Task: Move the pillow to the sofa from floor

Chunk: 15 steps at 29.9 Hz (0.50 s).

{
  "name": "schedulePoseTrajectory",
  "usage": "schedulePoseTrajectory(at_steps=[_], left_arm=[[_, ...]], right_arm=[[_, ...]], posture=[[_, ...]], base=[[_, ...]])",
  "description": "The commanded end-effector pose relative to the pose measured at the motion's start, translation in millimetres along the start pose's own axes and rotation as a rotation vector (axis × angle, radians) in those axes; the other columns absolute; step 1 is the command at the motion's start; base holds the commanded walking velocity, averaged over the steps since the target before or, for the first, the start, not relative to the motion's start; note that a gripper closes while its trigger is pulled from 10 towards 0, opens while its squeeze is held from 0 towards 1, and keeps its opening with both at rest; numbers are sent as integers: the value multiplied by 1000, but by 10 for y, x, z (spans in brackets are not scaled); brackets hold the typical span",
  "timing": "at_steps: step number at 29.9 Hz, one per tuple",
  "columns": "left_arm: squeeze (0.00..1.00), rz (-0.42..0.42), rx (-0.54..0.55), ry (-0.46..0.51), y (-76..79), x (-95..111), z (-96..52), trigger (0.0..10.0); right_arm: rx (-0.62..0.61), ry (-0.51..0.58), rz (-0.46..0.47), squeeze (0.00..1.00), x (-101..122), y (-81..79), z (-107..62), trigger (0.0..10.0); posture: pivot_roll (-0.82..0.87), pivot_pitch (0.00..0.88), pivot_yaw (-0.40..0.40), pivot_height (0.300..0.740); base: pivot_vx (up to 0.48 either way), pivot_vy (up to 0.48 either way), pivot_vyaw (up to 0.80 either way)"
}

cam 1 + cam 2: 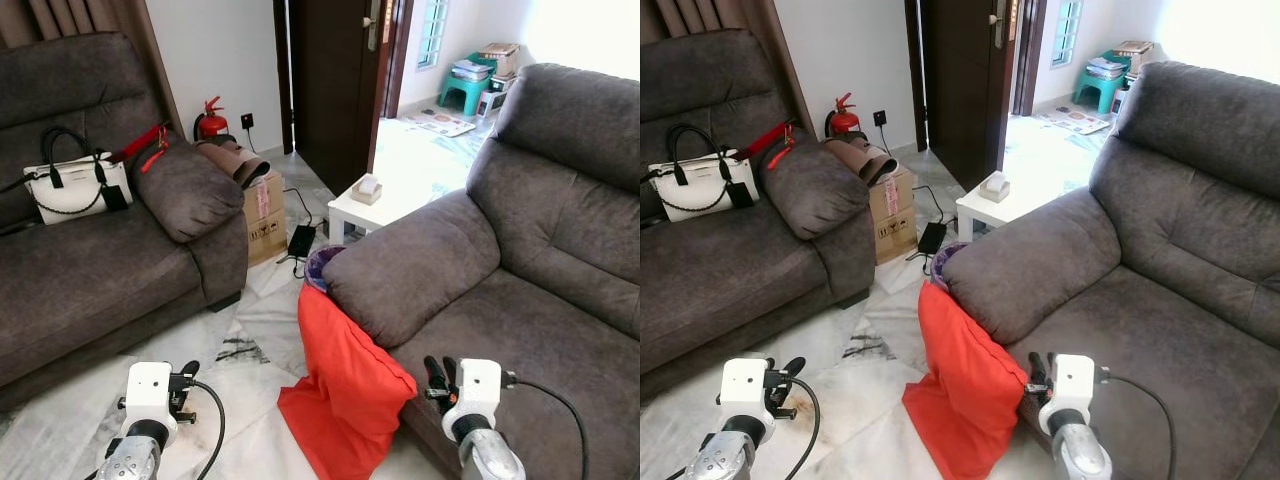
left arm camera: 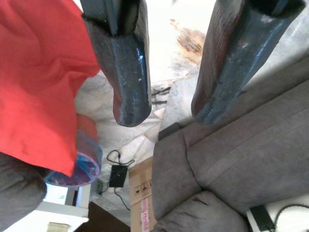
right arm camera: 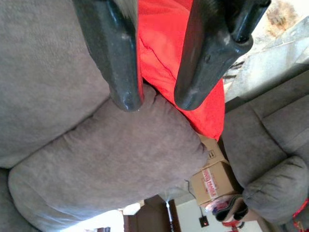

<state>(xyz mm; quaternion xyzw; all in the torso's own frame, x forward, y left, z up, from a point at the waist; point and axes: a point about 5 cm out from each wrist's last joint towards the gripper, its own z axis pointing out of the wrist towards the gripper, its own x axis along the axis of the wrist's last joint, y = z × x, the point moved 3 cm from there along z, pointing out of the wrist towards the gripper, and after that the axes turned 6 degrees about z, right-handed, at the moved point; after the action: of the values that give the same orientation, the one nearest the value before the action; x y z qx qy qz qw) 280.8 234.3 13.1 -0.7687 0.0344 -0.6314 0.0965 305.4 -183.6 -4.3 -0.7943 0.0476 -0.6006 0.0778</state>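
Red pillow, limp and creased, stands lower centre of the frame on the floor, leaning against the arm of the right-hand sofa. Left gripper hangs at lower left, fingers spread, holding nothing. Right gripper sits at lower right beside the pillow, fingers spread. The left wrist view shows a round bluish object at the pillow's far edge, plus a cardboard box.

Red pillow on floor, leaning against sofa armrest
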Motion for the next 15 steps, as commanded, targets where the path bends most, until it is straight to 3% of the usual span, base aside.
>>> schedulePoseTrajectory(at_steps=[1, 5, 15], left_arm=[[0, -1, 18, 8, -68, 47, 21, 10000], [0, 4, 33, 7, -143, 57, 29, 10000], [0, 57, 6, 5, -221, 93, 69, 10000]], right_arm=[[13, -8, -11, 0, 11, -6, 14, 10000], [-27, -7, -4, 0, 40, 90, 17, 10000], [-60, -22, 17, 0, -43, 92, -17, 10000]], posture=[[37, 0, 29, 710], [35, 0, 41, 710], [38, 0, 64, 710]], base=[[326, 0, 0], [349, 0, 0], [372, 0, 0]])
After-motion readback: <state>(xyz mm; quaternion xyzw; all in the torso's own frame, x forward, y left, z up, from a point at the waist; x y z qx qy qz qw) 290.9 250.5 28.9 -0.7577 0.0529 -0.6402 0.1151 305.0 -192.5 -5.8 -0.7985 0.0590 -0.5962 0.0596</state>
